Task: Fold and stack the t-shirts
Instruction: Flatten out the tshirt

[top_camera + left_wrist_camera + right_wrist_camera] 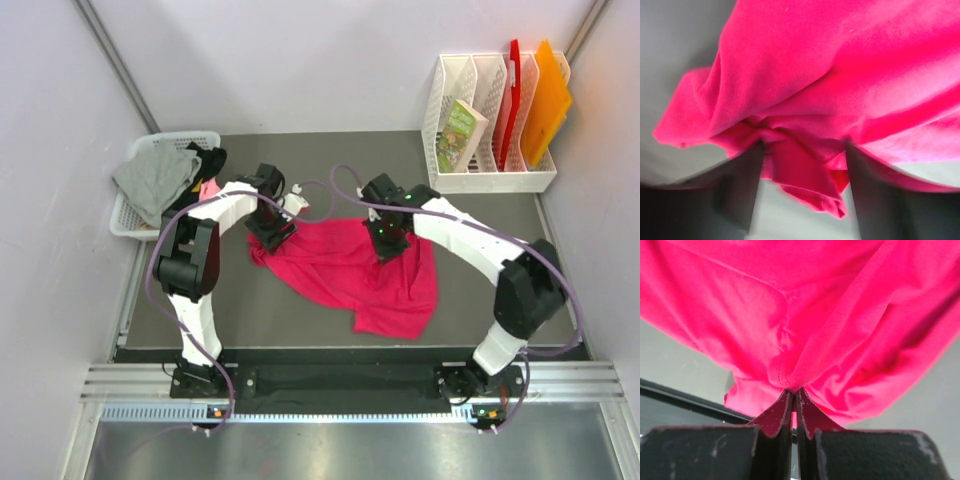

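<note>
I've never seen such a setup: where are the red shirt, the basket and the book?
red shirt point(350, 270), top view, its middle.
basket point(180, 136), top view, far rim.
book point(462, 135), top view, its cover.

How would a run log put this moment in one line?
left gripper: open, astride fold of crimson-red cloth t-shirt | right gripper: shut on it | not yet folded

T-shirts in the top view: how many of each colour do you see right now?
Crimson t-shirt: 1
Grey t-shirt: 1
Black t-shirt: 1, partly hidden
Light pink t-shirt: 1, only a scrap showing
Total: 4
</note>
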